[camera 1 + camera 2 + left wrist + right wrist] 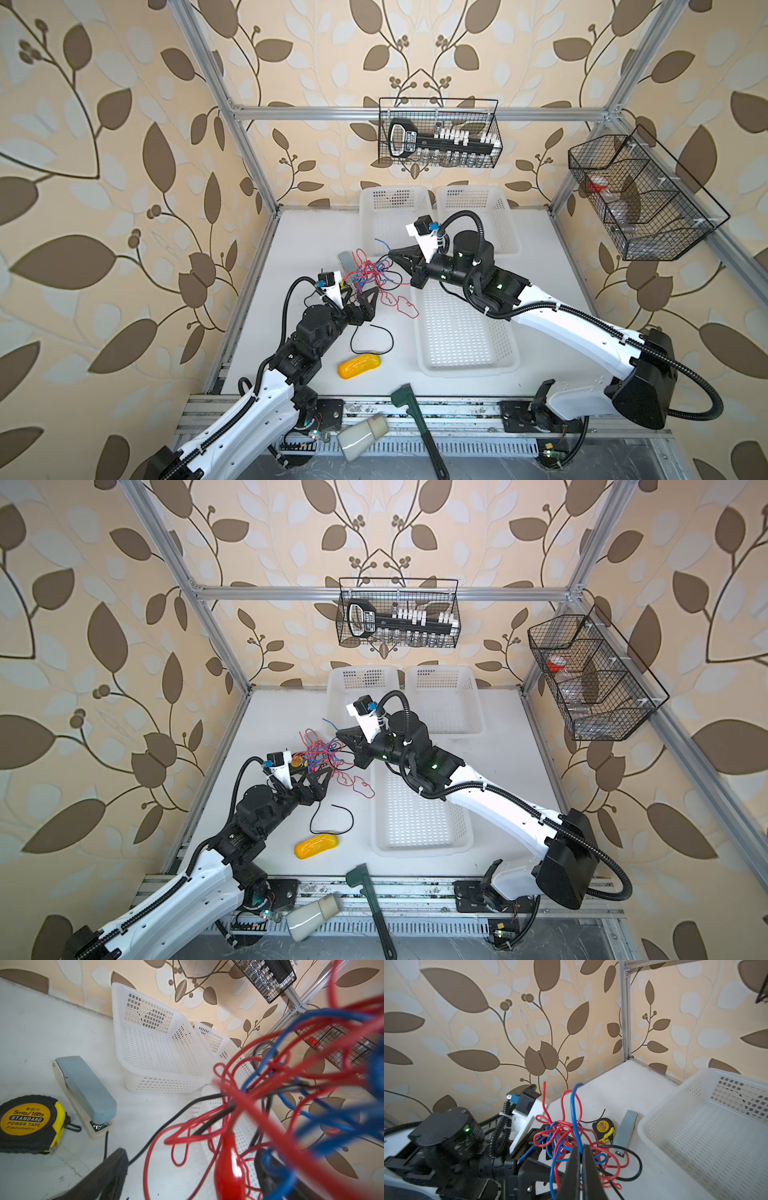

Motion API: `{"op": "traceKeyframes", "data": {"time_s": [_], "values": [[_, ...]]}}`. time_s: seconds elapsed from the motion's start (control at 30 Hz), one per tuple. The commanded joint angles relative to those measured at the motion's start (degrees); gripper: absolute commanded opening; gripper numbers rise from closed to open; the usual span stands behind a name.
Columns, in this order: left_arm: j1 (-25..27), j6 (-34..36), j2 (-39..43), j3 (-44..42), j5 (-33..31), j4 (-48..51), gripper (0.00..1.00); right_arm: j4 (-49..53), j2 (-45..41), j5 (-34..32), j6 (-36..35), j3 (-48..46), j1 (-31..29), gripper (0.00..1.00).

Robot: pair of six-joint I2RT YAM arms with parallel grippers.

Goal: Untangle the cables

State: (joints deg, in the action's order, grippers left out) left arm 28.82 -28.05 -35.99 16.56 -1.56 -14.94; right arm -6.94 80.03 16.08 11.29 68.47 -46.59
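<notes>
Both arms are reaching in toward the tangle.
R gripper (392,252) is pinching shut on a blue strand of the cables (370,272) (red, blue, black, knotted) at mid-table (299,249); L gripper (366,291) is gaping wide, strands crossing between its jaws, nothing gripped.

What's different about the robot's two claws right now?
The left gripper has its jaws spread wide open, while the right gripper is pinched shut on a blue cable. In a top view, the left gripper reaches the tangle from the front and the right gripper comes in from the side. Both are black and meet at the tangled cables.
</notes>
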Motion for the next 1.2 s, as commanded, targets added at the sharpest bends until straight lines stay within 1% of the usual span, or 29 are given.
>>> {"op": "traceKeyframes", "data": {"time_s": [0.0,0.03,0.1,0.13,0.2,0.23,0.27,0.37,0.47,0.5,0.57,0.63,0.7,0.8,0.9,1.03,1.1,1.17], "values": [[-0.03,2.45,0.29,3.08,-2.26,-5.17,0.73,-3.61,0.05,5.78,-0.42,-0.53,-0.29,0.0],[-0.01,2.49,0.39,3.23,-3.48,-5.05,0.55,-3.56,0.06,5.77,-0.31,-0.73,-0.26,0.0],[0.0,2.73,0.63,3.65,-5.57,-4.43,0.31,-3.56,0.12,5.7,-0.17,-0.95,-0.3,0.0],[0.0,2.88,0.74,3.76,-6.64,-4.05,0.23,-3.59,0.28,5.76,-0.15,-1.06,-0.26,0.0],[-0.04,2.92,1.07,3.9,-8.23,-3.7,0.1,-3.37,0.5,5.19,0.04,-1.32,-0.17,0.0],[-0.05,2.93,1.24,4.05,-9.09,-3.56,0.02,-3.13,0.64,4.74,0.05,-1.35,-0.17,0.0],[-0.07,2.92,1.42,4.08,-10.04,-3.31,0.0,-2.65,0.91,4.09,0.09,-1.35,-0.08,0.0],[-0.01,2.2,2.04,4.77,-14.79,-1.53,0.0,-0.58,1.54,1.2,0.55,-1.42,0.43,0.0],[-0.07,1.23,2.41,5.92,-21.12,1.3,0.0,0.78,1.63,-1.06,0.97,-2.79,1.36,0.08],[-0.05,1.16,2.41,6.51,-22.68,2.0,0.0,1.04,1.39,-1.68,0.69,-3.57,1.5,0.13],[-0.1,1.27,2.33,7.6,-25.03,3.24,0.0,2.23,0.54,-3.95,-0.12,-5.28,1.49,0.28],[-0.13,1.52,2.07,8.83,-26.98,4.37,0.0,2.81,-0.84,-6.17,-0.86,-7.67,1.41,0.4],[-0.15,1.77,1.76,9.62,-28.34,4.81,0.0,3.73,-2.2,-7.77,-1.77,-9.69,1.31,0.46],[-0.08,2.22,1.12,10.84,-29.85,6.05,0.0,5.19,-3.87,-8.48,-4.69,-12.33,-0.27,0.47],[-0.13,3.75,1.0,11.28,-29.33,6.15,0.0,7.21,-3.93,-8.85,-9.83,-14.08,-4.82,0.47],[-0.09,4.49,1.7,11.22,-30.57,7.35,0.0,8.52,-0.37,-6.6,-12.89,-14.87,-10.27,0.47],[-0.12,4.63,2.27,11.23,-31.41,7.96,0.0,9.35,2.1,-6.91,-14.52,-14.29,-13.01,0.47],[-0.09,3.56,2.67,11.85,-34.39,10.15,0.0,9.42,4.53,-7.3,-15.46,-14.06,-15.32,0.47]]}}
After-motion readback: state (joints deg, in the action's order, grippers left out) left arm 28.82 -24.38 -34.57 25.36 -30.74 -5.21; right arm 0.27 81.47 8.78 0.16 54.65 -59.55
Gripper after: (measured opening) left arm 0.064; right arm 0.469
